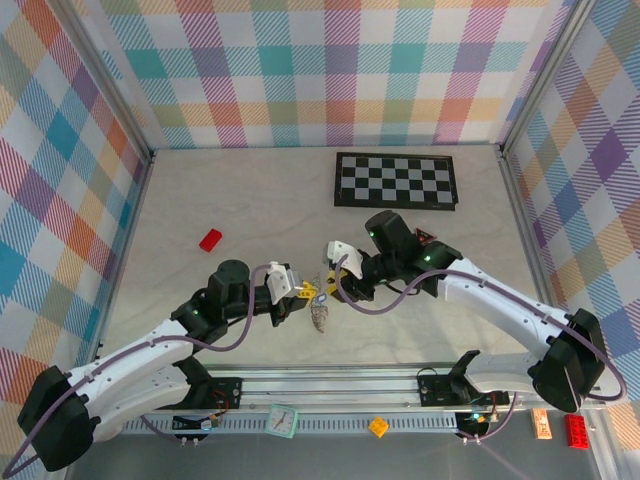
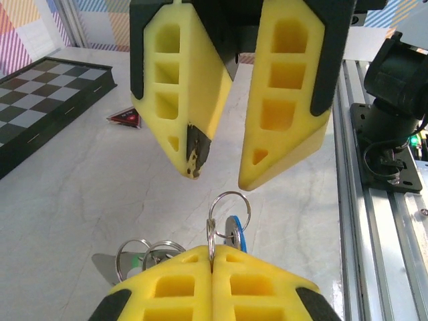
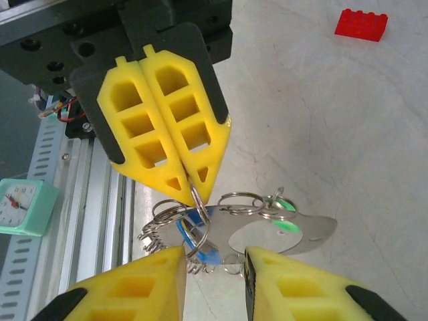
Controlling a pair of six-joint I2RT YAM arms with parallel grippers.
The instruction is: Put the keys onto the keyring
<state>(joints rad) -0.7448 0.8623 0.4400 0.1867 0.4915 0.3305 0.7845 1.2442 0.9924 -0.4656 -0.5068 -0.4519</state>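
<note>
My left gripper [image 2: 212,257] is shut on a small silvery split ring [image 2: 211,231] that links to the blue key [image 2: 235,235]. Facing it, my right gripper [image 3: 215,264] stands open, its yellow fingers either side of the blue key [image 3: 200,249] and that ring. The green key [image 3: 285,225] hangs on further rings over a flat silvery plate [image 3: 267,237]. The keyring's thin chain [image 3: 155,235] bunches at the left of the bundle. In the top view both grippers, left [image 1: 303,292] and right [image 1: 333,283], meet above the grey bundle [image 1: 320,318] near the table's front middle.
A chequered board [image 1: 395,180] lies at the back. A red block [image 1: 210,239] sits to the left and a small red triangle [image 1: 424,237] behind the right arm. The metal rail [image 1: 330,385] runs along the near edge, with a small clock [image 1: 283,420] below it.
</note>
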